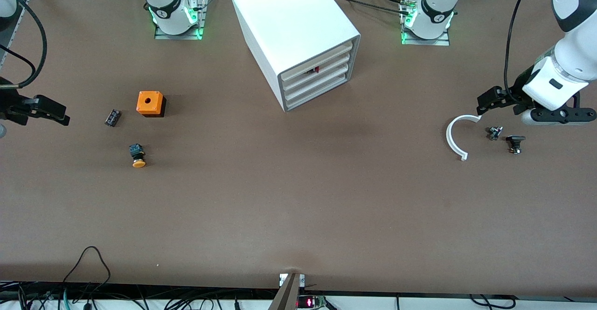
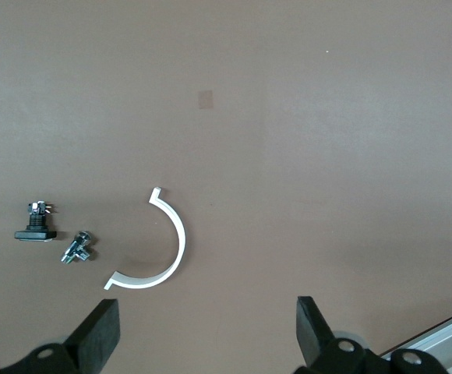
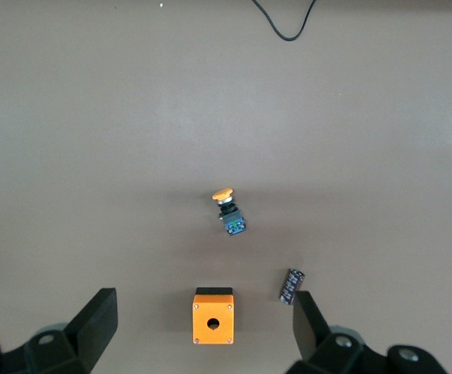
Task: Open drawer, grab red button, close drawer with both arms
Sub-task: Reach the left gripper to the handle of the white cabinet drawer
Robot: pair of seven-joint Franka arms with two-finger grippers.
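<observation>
The white four-drawer cabinet [image 1: 294,25] stands at the middle of the table near the robots' bases. Its second drawer from the top [image 1: 332,67] looks pushed in. A small red spot [image 1: 316,69] shows in the dark gap at its front; the rest of the button is hidden. My left gripper [image 1: 484,104] is open and empty over the table at the left arm's end, beside a white arc [image 1: 459,135]. In the left wrist view [image 2: 208,331] its jaws stand wide apart. My right gripper [image 1: 58,114] is open and empty at the right arm's end; in the right wrist view [image 3: 203,323] it is near the orange box [image 3: 213,319].
An orange box with a hole [image 1: 150,102], a small dark cylinder [image 1: 112,117] and an orange-capped button [image 1: 137,156] lie toward the right arm's end. Two small metal-and-black parts [image 1: 494,133] [image 1: 515,143] lie beside the white arc. A cable loop [image 1: 88,263] lies at the near edge.
</observation>
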